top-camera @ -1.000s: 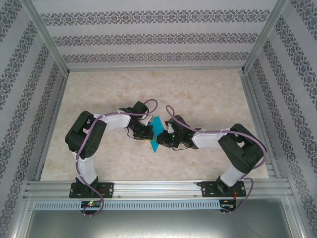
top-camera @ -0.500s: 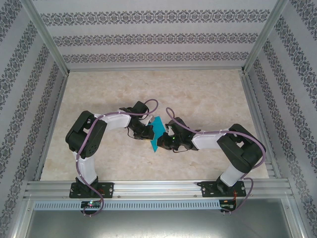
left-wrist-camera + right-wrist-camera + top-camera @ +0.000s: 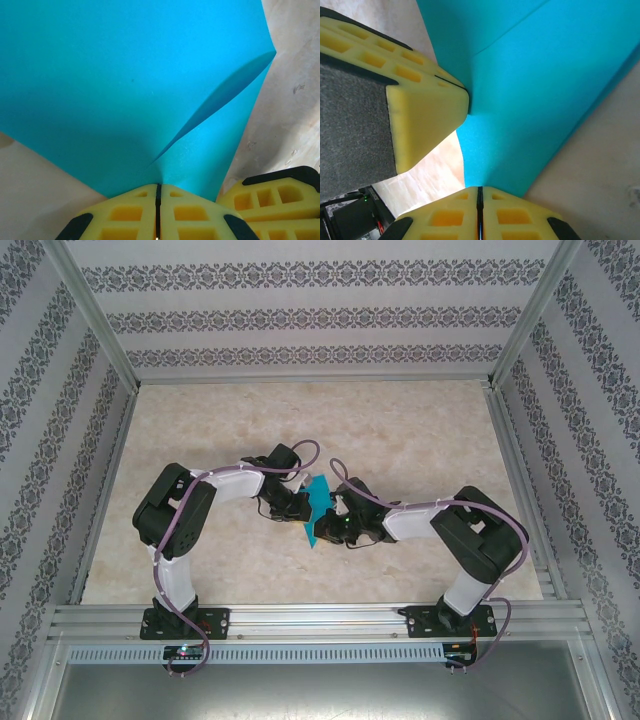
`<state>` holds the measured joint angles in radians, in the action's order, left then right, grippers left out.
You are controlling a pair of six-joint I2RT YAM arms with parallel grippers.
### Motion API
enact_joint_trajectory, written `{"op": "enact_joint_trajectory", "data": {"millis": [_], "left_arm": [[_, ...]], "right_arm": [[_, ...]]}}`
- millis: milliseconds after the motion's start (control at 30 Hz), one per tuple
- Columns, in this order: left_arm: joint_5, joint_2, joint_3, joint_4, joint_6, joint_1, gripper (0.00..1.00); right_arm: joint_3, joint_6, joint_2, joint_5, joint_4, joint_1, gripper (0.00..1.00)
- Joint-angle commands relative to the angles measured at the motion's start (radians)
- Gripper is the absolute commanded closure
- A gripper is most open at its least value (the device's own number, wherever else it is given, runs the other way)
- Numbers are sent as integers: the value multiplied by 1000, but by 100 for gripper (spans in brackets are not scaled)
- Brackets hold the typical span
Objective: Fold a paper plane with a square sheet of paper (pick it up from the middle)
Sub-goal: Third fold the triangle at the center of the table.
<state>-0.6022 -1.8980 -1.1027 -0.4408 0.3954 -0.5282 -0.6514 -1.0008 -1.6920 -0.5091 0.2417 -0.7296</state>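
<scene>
The square sheet of paper (image 3: pixel 317 502) is teal-blue and lies on the middle of the table, folded along a crease, pinched from both sides. My left gripper (image 3: pixel 299 506) is shut on one edge of the sheet (image 3: pixel 125 85), its yellow pads (image 3: pixel 130 212) pressed together at the fold. From the opposite side my right gripper (image 3: pixel 333 521) is shut on the sheet's lower edge (image 3: pixel 535 85). In the right wrist view the left gripper's finger (image 3: pixel 427 117) touches the paper just above my right gripper (image 3: pixel 480 189). The right gripper's fingers (image 3: pixel 272 196) show beside my left gripper (image 3: pixel 158 186).
The marble-patterned table (image 3: pixel 400 430) lies below the paper. Aluminium frame posts and a rail (image 3: pixel 320 618) border it, with patterned walls on three sides. Both arms bend inward and meet near the table's centre.
The right gripper has moved left onto the paper and shut on it. The left gripper has kept its hold and the sheet has barely shifted.
</scene>
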Motion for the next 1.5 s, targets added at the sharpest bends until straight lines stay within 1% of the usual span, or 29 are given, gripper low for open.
{"op": "enact_joint_trajectory", "data": {"millis": [0, 600, 900, 1033, 1100, 1133, 1267, 1333, 1467], "left_arm": [[97, -82, 38, -32, -25, 2, 90], [75, -84, 46, -24, -21, 2, 90], [59, -27, 19, -44, -12, 2, 89], [62, 20, -13, -55, 7, 2, 86], [59, 46, -27, -54, 18, 1, 80], [58, 55, -33, -55, 23, 1, 79], [29, 83, -38, -48, 36, 2, 78], [11, 75, -30, -41, 39, 2, 79], [-41, 44, -9, 7, 63, 1, 84]], "right_arm": [[-21, -12, -16, -15, 24, -10, 91], [-33, -16, -69, -13, 49, -14, 92], [-30, -4, -86, -12, 28, -15, 92], [-28, 1, -80, -14, 16, -15, 92], [-27, 2, -80, -16, 16, -13, 92], [-25, 2, -79, -16, 16, -13, 92], [-19, 4, -71, -14, 17, -13, 92], [-17, 5, -68, -14, 20, -14, 93], [-16, -3, -72, -15, 40, -14, 92]]}}
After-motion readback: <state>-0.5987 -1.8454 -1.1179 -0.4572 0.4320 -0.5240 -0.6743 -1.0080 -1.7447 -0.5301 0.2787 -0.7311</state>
